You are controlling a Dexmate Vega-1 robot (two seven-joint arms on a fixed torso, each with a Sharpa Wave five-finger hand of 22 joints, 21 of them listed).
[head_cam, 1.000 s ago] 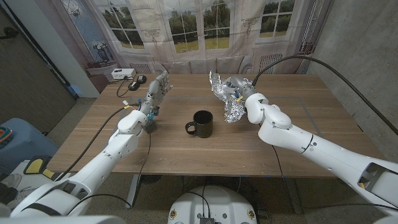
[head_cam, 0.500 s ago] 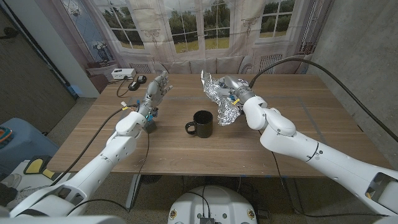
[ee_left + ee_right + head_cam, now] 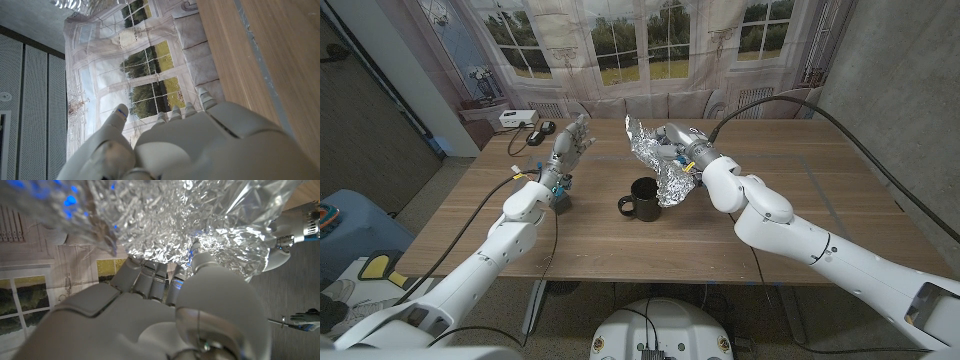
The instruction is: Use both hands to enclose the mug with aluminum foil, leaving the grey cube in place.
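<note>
Right robot hand (image 3: pixel 682 150) grips crumpled aluminum foil (image 3: pixel 660 165) above the black mug (image 3: pixel 643 199), while left robot hand (image 3: pixel 571 143) hovers raised, fingers spread.

Right hand (image 3: pixel 165 305) seen from behind, fingers (image 3: pixel 150 275) reaching into crumpled foil (image 3: pixel 170 220) and gripping it. Foil sheet spread wide past fingertips, blue glints on creases. Painted window backdrop (image 3: pixel 30 280) alongside hand.
</note>
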